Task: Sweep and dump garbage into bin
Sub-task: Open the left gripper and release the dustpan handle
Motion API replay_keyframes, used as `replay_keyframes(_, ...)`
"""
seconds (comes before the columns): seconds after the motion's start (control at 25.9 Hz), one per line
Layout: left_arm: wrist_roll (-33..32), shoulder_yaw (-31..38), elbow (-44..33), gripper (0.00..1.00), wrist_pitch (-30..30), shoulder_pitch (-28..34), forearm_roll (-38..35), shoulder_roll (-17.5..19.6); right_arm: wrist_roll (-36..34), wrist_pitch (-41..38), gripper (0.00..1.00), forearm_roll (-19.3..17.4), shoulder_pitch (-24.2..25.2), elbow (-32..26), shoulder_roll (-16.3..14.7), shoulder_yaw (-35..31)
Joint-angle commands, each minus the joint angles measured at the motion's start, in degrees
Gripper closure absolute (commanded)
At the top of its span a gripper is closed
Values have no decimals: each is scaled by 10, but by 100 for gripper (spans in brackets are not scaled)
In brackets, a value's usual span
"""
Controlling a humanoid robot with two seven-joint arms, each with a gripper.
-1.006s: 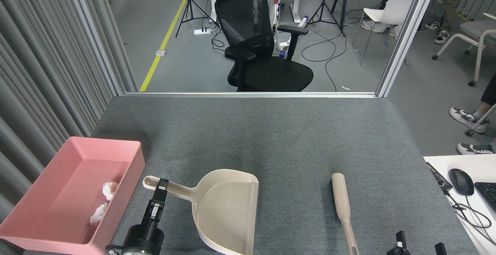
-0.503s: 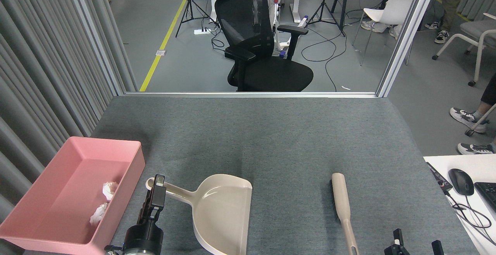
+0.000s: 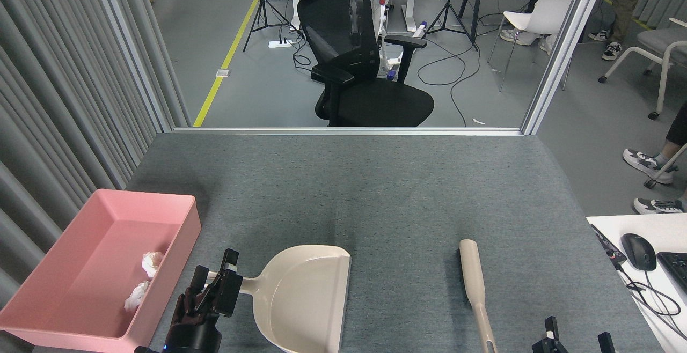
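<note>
Judging by the pink bin [image 3: 96, 267], the dumping looks done: both garbage [image 3: 152, 262] wads lie inside it by its right wall, and none shows on the desk [image 3: 375, 192]. Right of the bin, the left hand [image 3: 214, 288] reaches forward, open by the dustpan [image 3: 300, 299] handle, pan flat. Right hand [image 3: 574, 338] barely shows; it is open and empty.
</note>
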Motion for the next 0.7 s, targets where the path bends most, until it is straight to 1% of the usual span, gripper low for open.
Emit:
replay_keyframes(0.0, 1, 5, -14, 1, -12, 8, -50, 5, -2, 0, 0, -1, 0, 0, 0, 0)
replay_keyframes(0.15, 4, 22, -15, 1, -51, 7, -104, 16, -1, 0, 0, -1, -1, 0, 0, 0)
replay_keyframes(0.23, 7, 28, -16, 1, -60, 5, -131, 28, -1, 0, 0, -1, -1, 0, -1, 0)
replay_keyframes(0.39, 23, 46, -16, 1, -67, -4, -224, 50, -1, 0, 0, 0, -1, -3, -3, 0)
replay_keyframes(0.5, 49, 54, -15, 1, -68, -9, -314, 64, 2, -1, 0, 0, 6, -11, -4, 2)
replay_keyframes(0.58, 76, 55, -15, 1, -68, -9, -378, 68, 21, -6, 0, 0, 9, -14, -6, 2)
replay_keyframes(0.66, 92, 56, -16, 1, -69, -9, -419, 71, 36, -13, 0, 2, 11, -18, -6, 0)
